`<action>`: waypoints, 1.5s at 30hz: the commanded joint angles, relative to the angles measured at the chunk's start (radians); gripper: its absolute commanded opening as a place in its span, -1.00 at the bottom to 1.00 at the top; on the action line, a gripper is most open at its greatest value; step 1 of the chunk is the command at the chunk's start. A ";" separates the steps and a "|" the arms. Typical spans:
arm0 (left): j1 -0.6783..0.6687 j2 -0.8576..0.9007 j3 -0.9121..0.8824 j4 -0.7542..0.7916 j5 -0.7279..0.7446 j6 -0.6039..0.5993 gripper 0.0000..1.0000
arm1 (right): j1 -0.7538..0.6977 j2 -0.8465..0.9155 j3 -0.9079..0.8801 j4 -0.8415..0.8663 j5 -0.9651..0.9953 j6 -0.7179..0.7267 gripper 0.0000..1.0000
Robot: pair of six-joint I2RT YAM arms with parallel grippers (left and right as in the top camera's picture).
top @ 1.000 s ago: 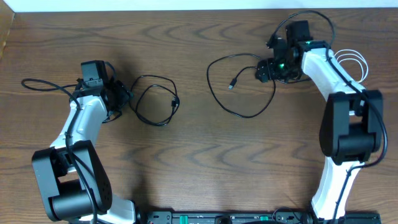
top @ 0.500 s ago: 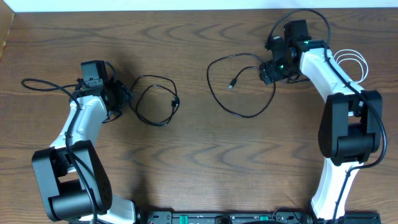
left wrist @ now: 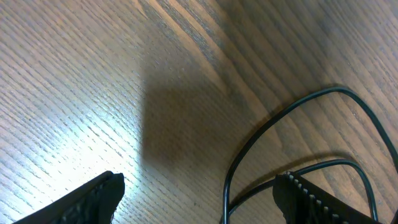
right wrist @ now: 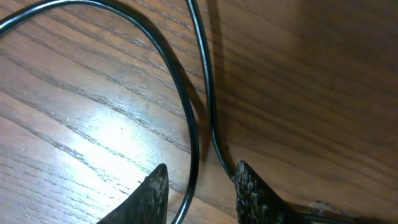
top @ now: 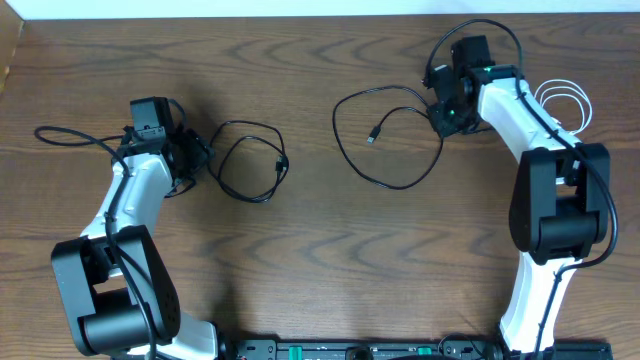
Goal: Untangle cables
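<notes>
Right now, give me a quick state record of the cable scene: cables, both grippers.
table: brown wood, three cables on it
short black cable: loose loop beside the left gripper
long black cable: wide loop centre-right, plug end lying inside it
white cable: coiled at far right
left gripper: open, nothing between its fingers
right gripper: fingers narrowed around two strands of the long black cable; firm grip not confirmable
tangle: no cable seen crossing another from overhead

The right gripper (right wrist: pixel 200 169) is in view at the upper right. Two strands of a black cable (right wrist: pixel 186 124) pass between its fingers, grip unclear. Behind that hand's arm (top: pixel 520 110), the white cable (top: pixel 585 100) is partly hidden.
</notes>
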 commanded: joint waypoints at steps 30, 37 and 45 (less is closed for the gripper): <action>-0.002 -0.004 -0.006 -0.002 -0.002 -0.006 0.63 | 0.106 0.026 -0.035 0.194 0.077 -0.237 -0.98; -0.002 -0.004 -0.006 -0.002 -0.002 -0.006 0.63 | 0.111 0.026 -0.035 0.281 0.077 -0.237 -0.98; -0.002 -0.004 -0.006 -0.002 -0.002 -0.006 0.63 | 0.113 0.033 -0.035 0.348 0.076 -0.237 -0.98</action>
